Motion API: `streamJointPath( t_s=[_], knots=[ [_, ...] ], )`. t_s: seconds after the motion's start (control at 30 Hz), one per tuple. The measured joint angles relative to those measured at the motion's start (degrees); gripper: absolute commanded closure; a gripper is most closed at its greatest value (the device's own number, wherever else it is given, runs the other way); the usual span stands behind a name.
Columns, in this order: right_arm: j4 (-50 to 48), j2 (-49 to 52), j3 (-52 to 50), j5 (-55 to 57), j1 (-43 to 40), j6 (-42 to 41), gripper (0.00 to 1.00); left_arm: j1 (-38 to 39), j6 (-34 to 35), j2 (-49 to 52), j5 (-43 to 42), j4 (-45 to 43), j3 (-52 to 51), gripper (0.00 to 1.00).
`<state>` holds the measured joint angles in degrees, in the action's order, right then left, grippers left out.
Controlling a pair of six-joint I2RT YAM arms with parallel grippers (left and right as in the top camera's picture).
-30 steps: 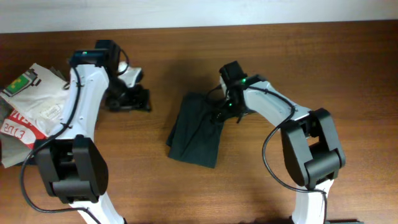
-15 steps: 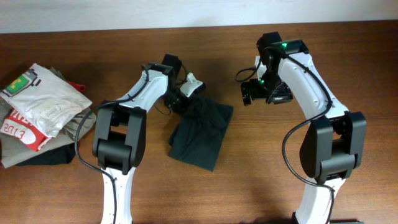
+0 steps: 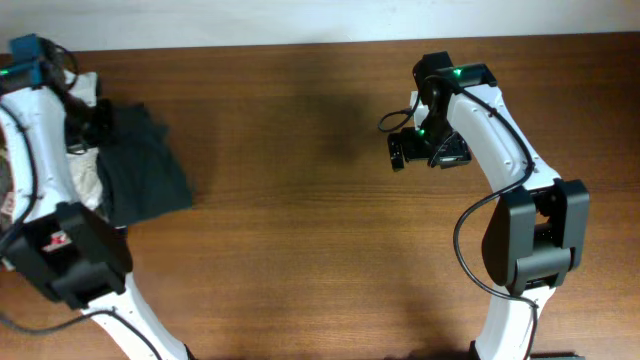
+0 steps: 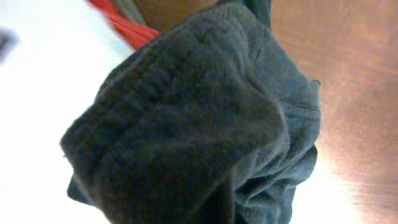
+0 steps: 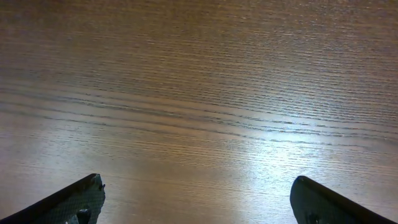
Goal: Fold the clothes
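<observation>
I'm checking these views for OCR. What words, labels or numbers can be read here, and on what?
No text is readable in any view.
red mark on the left arm: too small to read.
black T-shirt: only plain black shows.
red-and-white cloth: blurred, no print legible.

text: none readable | labels, numbers: none readable | black T-shirt [image 3: 145, 165]: no lettering visible in any view

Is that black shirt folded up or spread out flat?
Folded, though rumpled: the shirt is a compact, layered bundle with no sleeves spread out.
</observation>
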<state>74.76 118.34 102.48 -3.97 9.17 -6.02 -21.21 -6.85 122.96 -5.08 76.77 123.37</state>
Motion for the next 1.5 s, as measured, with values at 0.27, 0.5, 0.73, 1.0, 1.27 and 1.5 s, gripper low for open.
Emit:
streamJointPath(
  t_s=[0.27,0.5,0.73,1.0,1.27,1.5],
  knots=[
    [-0.17,0.00,0.00,0.00,0.00,0.04,0.01,-10.29,0.28,-9.03,-2.38,-10.62,-0.04,1.00],
    [0.20,0.00,0.00,0.00,0.00,-0.04,0.01,-13.00,0.42,-0.44,-0.22,-11.58,-0.17,0.21],
    [-0.44,0.00,0.00,-0.04,0.00,0.00,0.01,-12.79,-0.96,-1.62,3.04,-10.80,1.25,0.01],
    [1.97,0.00,0.02,-0.22,-0.04,-0.13,0.01,13.84,2.36,0.90,5.18,16.68,2.40,0.01],
    [18.45,0.00,0.39,-0.42,-9.22,-1.73,0.01,20.46,8.04,-4.94,6.95,19.91,-22.03,0.01],
    [10.99,-5.16,0.17,-0.35,-9.90,-1.68,0.01,20.81,12.28,-46.75,10.10,2.82,-36.02,0.01]
  ],
)
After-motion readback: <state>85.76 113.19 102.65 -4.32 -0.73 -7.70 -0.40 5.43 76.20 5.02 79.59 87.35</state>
